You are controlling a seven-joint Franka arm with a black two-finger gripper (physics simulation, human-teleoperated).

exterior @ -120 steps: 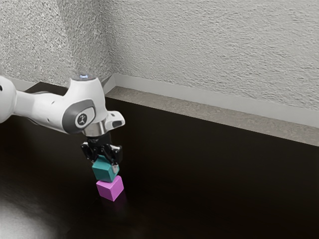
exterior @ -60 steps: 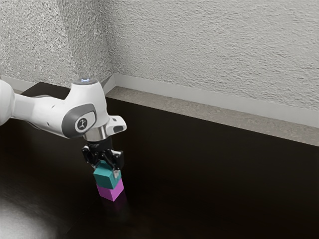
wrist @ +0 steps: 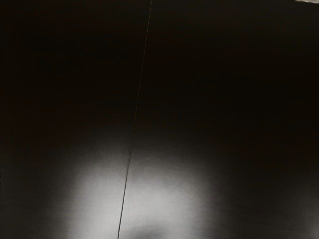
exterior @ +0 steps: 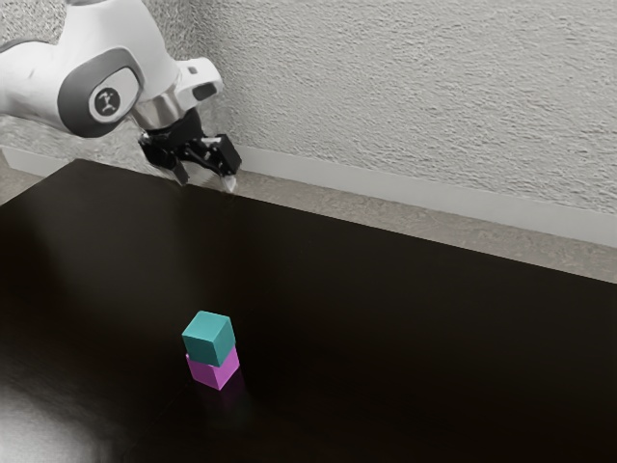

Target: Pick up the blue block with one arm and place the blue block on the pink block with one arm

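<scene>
- A dark, glossy tabletop [exterior: 405,338] runs across the scene, with a pale patch of glare [exterior: 39,434] at its near corner on the exterior view's left.
- Nearest on it sits the pink block [exterior: 214,367], flat on the tabletop.
- The blue block [exterior: 208,337] rests directly on top of the pink block, touching it and upright. It seems turned a little against the one below, though from this angle I cannot be sure how squarely it is centred.
- Count: one blue block, one pink block, one arm [exterior: 96,68], one claw.
- Farther back and high up, the claw [exterior: 204,172] hangs over the tabletop's far edge, well apart from the stack, its fingers spread and pinching nothing.
- The wrist view looks down on bare dark tabletop crossed by a thin seam [wrist: 134,124].
- Behind everything stands a rough grey plaster wall [exterior: 434,87] with a pale baseboard [exterior: 434,198] along its foot.
- Judged step: the placing looks done, since the blue block stands on the pink one with the claw free of it.
- The next move calls for little: the arm should stay clear of the stack and avoid any sweep low across it, as a nudge could tip the blue block off.
</scene>
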